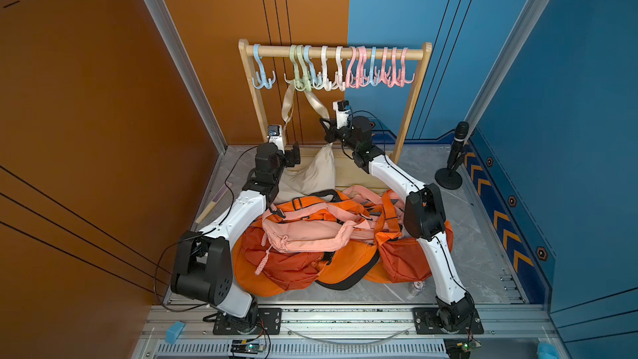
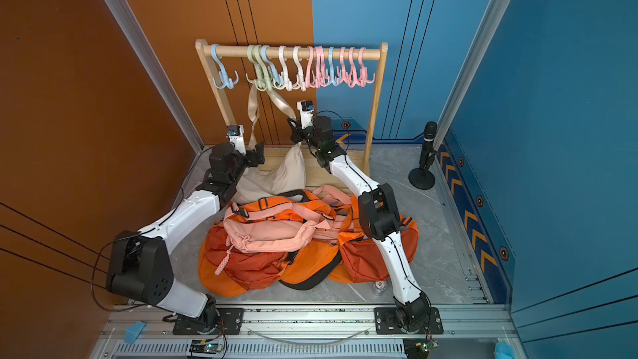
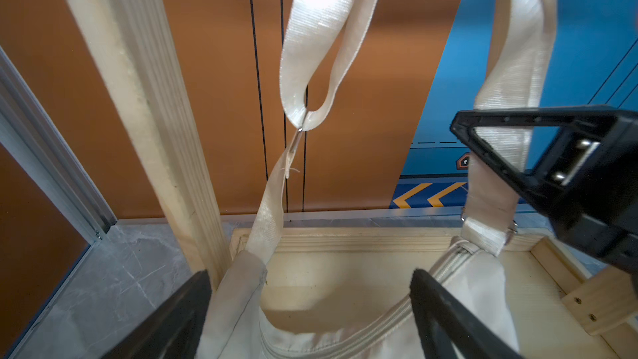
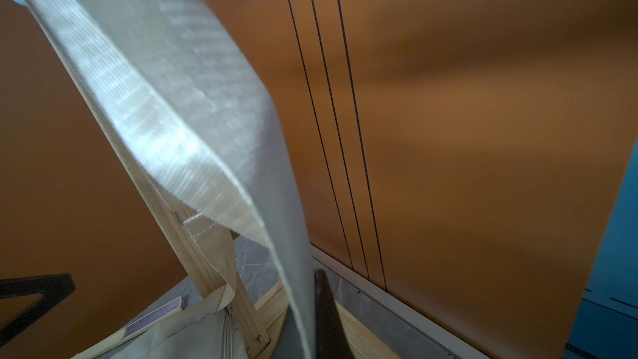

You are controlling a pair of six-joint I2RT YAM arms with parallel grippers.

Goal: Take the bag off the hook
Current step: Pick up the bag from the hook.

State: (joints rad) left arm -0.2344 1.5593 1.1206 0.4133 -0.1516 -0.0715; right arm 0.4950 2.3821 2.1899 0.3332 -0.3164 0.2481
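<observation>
Where the cream bag (image 1: 310, 170) slumps on the base of the wooden rack (image 1: 409, 108) in both top views, its shoulder strap (image 1: 320, 104) rises to a green hook (image 1: 299, 75) on the rail. The right gripper (image 1: 325, 130) is closed on the strap limb nearer its own arm, partway up and above the bag's body. The left gripper (image 1: 295, 156) sits low at the bag's opposite upper corner, just beside the other limb, and a heap of orange and pink bags (image 1: 328, 236) lies in front. In the left wrist view that gripper (image 3: 310, 276) has its fingers (image 3: 445, 316) spread wide, one on each side of the bag's zipped mouth, pinching nothing. The ringed strap limb hangs ahead of it, and the right gripper's black finger crosses the far limb. In the right wrist view the broad webbing runs down into the shut jaws, flat against one dark finger (image 4: 324, 305), with the bag's corner below.
</observation>
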